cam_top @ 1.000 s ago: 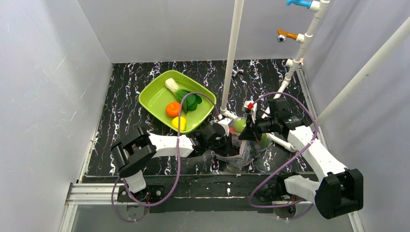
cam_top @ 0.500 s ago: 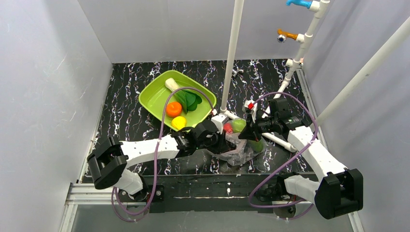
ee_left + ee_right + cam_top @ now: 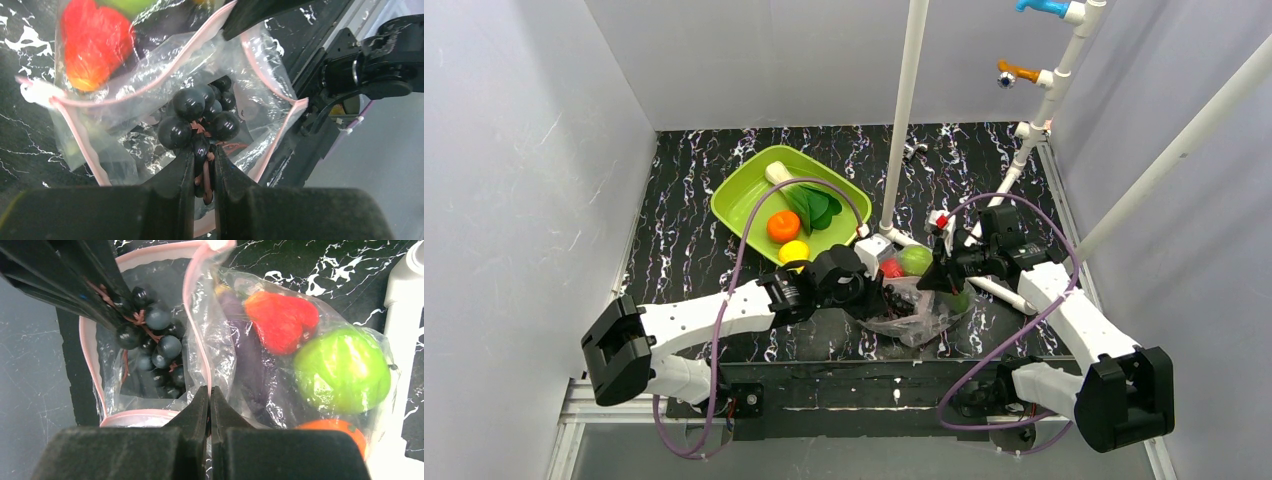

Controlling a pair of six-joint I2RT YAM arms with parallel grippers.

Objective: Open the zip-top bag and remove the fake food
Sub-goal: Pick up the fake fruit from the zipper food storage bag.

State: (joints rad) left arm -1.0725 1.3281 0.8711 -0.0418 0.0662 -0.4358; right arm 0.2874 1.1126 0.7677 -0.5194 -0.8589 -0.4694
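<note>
Left gripper (image 3: 204, 172) pinches the grapes (image 3: 189, 104); pull slowly toward the tray (image 3: 744, 205) at ten o'clock. Right gripper (image 3: 210, 402) clamps the zip-top bag (image 3: 212, 350).

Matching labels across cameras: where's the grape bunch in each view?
Top external: grapes low centre, a dark cluster inside the bag.
Left wrist: grapes mid-frame, stem pinched in the left gripper.
Right wrist: grapes upper left, in the bag's open mouth.
Shared landmark: the red fruit in the same bag, upper left in the left wrist view, upper right in the right wrist view.
</note>
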